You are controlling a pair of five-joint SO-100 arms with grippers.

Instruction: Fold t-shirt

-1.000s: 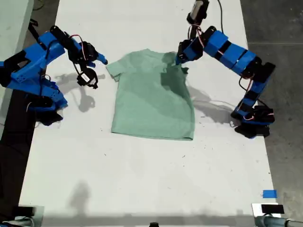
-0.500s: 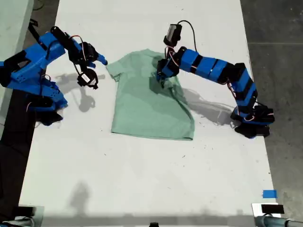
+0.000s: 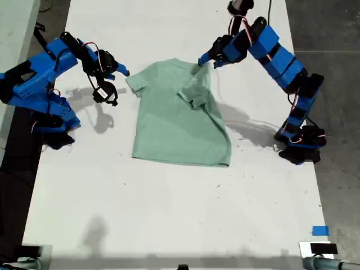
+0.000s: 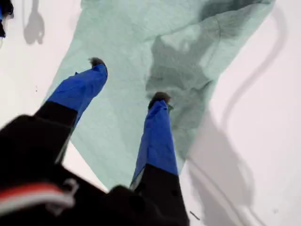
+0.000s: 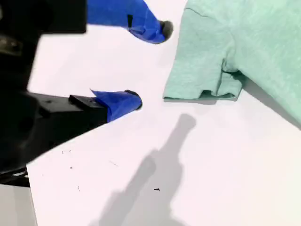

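two blue arms are standing at opposite sides of the white table (image 3: pixel 169 214), one at the exterior view's left and one at its right, and a wide stretch of bare tabletop is lying open toward the near edge. the t-shirt (image 3: pixel 174 121) is resting flat around the middle of the table, nearer the far edge, with clear white surface running along its hem and both its sides. its sleeve on the exterior view's right is lying folded in over the chest as a rumpled flap.

the robot's first gripper (image 3: pixel 206 61) is hanging released above the far shoulder of the t-shirt on the exterior view's right, jaws spread, nothing between them; in the first wrist view its two fingertips (image 4: pixel 160 98) are showing apart over the cloth, though whether they are touching it cannot be told. the second gripper (image 3: pixel 115 84) is hovering released over bare table just beside the sleeve on the exterior view's left, not touching it.

one arm's elbow is partly running out of frame at the exterior view's left. a piece of blue tape (image 3: pixel 320 230) is sitting near the table's near corner on the exterior view's right.
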